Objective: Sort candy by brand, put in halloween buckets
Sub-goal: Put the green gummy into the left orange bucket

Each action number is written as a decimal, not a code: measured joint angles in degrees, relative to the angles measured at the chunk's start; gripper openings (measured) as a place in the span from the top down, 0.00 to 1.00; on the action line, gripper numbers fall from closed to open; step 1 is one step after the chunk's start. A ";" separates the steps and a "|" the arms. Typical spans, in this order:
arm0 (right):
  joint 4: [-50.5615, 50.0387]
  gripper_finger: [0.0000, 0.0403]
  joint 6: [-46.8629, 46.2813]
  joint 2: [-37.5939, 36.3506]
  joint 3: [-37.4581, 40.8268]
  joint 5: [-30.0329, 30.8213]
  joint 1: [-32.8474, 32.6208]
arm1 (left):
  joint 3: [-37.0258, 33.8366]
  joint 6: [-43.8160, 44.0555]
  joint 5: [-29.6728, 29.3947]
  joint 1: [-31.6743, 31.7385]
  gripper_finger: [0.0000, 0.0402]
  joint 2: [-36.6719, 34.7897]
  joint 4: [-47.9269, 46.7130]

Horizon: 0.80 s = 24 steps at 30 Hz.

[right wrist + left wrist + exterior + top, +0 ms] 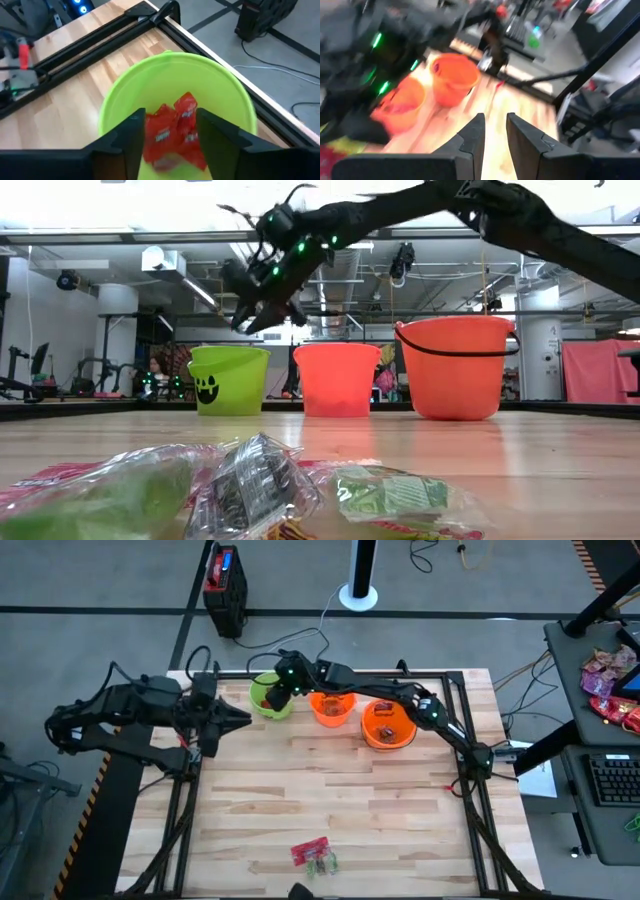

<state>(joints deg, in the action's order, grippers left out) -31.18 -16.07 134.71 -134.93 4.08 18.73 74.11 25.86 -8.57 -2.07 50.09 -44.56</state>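
Red packets (pixel 172 132) heaped in the lime green bucket (pixel 268 697), tilted every which way, no clear long axis. Right hand (pixel 170 132) just above that bucket, fingers apart, holding nothing. Drop step probably done here. Next: back to the last candy (pixel 312 856) at the near edge of the wooden surface (pixel 330 790). Left hand (pixel 492 135) moving by the left edge, fingers a little apart, empty. Two orange buckets (pixel 332 706) (pixel 387 724) beside the green one.

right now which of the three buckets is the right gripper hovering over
The lime green bucket, the row's left end in the high view. The open right gripper hangs above its mouth, red packets showing below; both orange buckets stand clear.
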 joint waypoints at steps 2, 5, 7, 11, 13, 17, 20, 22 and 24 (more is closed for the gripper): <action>-3.50 0.56 0.50 -2.58 0.00 -0.47 -0.46 | 0.00 -0.22 -0.13 0.00 0.84 0.35 -2.83; -13.24 0.54 1.13 -7.75 -0.13 -4.47 -1.64 | 0.00 -1.40 -0.16 0.00 0.84 1.29 -7.03; -22.01 0.54 1.14 -11.13 -0.13 -8.41 -2.92 | 0.00 -1.54 0.10 0.00 0.84 2.36 -9.89; -38.85 0.54 0.65 -17.04 0.09 -8.83 -8.20 | -0.08 -2.97 3.00 -0.12 0.84 5.11 -13.89; -44.97 0.54 -0.67 -19.47 0.11 -5.28 -12.08 | -1.04 -3.27 6.11 -0.84 0.84 6.66 -13.91; -51.66 0.54 -4.51 -24.02 0.58 2.12 -20.95 | -5.64 -2.52 11.24 -4.79 0.84 8.57 -10.03; -52.35 0.54 -8.48 -26.64 1.89 4.34 -27.71 | -10.56 -0.44 12.54 -10.38 0.84 9.66 -3.18; -51.96 0.54 -10.09 -28.27 3.48 5.30 -32.14 | -13.68 2.91 11.91 -14.58 0.84 10.75 1.58; -50.90 0.54 -10.17 -29.71 6.08 6.05 -36.52 | -16.15 7.20 9.42 -18.82 0.84 12.19 6.88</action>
<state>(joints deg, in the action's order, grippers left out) -82.09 -26.24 105.00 -128.85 10.13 -17.79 57.95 33.05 0.85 -20.89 62.27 -37.68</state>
